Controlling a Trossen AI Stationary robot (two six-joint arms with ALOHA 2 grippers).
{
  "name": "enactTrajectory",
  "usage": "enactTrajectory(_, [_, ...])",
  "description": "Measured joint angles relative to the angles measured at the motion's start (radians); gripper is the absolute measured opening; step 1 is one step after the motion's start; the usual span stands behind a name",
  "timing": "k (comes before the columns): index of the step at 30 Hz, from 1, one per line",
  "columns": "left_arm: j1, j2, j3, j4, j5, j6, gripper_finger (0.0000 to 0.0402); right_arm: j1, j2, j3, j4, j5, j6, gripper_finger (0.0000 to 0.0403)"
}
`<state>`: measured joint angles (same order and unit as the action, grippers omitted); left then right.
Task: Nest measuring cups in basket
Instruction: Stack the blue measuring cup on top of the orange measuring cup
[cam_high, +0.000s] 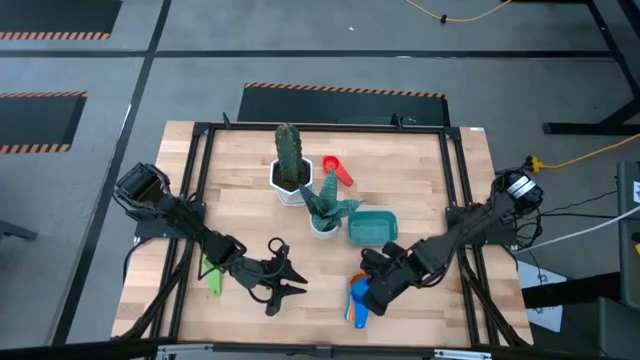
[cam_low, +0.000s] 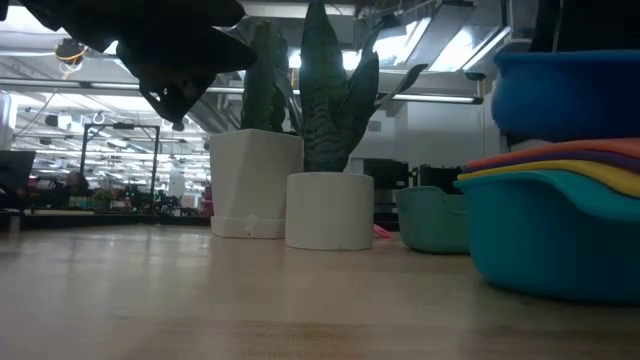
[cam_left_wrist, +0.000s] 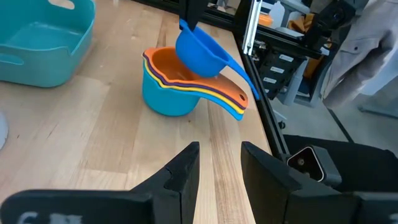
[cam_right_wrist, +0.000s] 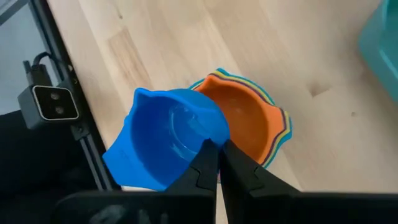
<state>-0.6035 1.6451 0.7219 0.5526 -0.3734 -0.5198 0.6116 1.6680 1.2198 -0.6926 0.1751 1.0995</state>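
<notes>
Now, blue cup (cam_right_wrist: 163, 144): held tilted just above the nested stack (cam_left_wrist: 180, 84) of orange, yellow and teal cups.
Right pincer (cam_right_wrist: 218, 157): closed on the blue cup's rim.
Basket (cam_high: 372, 228): near the stack, beside a white plant pot (cam_high: 324, 226).
Left pincer (cam_left_wrist: 219, 163): hanging apart from them, fingers parted, holding nothing.
Green cup (cam_high: 213, 277): under the left arm.
Red cup (cam_high: 337, 168): behind the pots.

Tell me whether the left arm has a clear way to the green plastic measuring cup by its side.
Probably yes: the green plastic measuring cup lies beside the left arm on bare wood, behind its open left gripper.
</notes>
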Motion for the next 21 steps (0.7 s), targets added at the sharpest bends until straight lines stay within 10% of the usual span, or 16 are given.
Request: enactTrajectory(21, [0.001,0.000,0.001,0.000,0.000,0.000,0.0110,-0.033,-0.001,-0.001,-0.069,-0.046,0.075,0.0039])
